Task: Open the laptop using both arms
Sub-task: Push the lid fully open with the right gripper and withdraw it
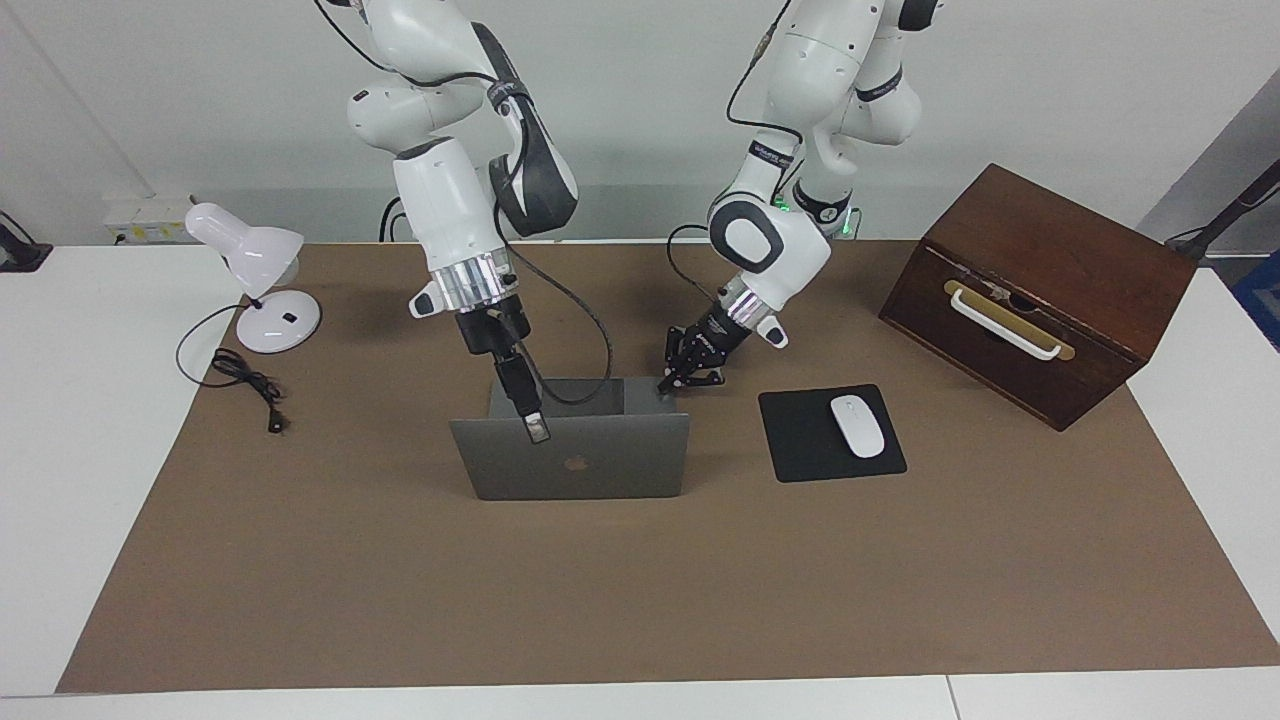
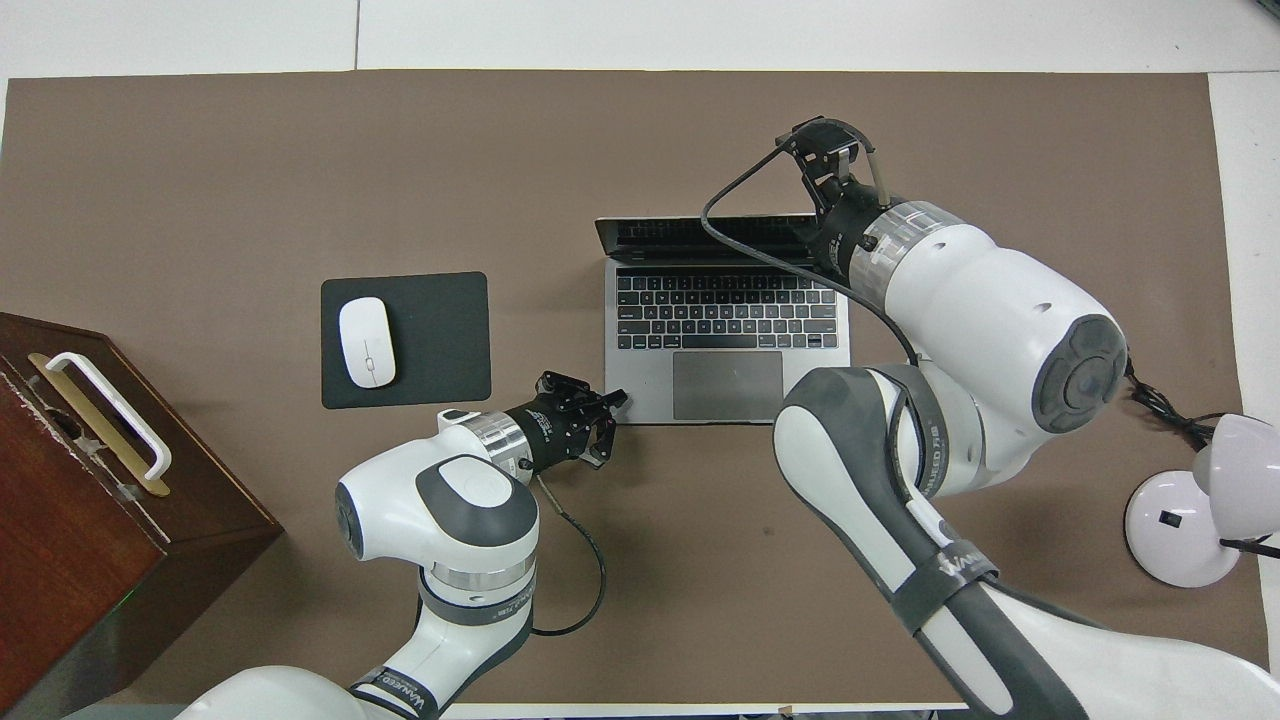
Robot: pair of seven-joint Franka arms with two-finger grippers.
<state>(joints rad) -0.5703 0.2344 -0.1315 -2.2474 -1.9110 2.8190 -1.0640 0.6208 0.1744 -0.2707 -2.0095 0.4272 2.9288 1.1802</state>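
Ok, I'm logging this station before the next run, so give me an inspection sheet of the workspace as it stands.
Surface: brown mat on a white table.
Job's things: laptop open, lid past upright, keyboard facing the robots.
Clutter: white mouse on black mouse pad; wooden box at the left arm's end; desk lamp at the right arm's end.
Hands: left hand shut, at the laptop base's corner; right hand at the lid's top edge.
Cables: lamp cord coiled on the mat.
Surroundings: plain wall, a white power strip by it, black gear at both sides, a blue object by the box.
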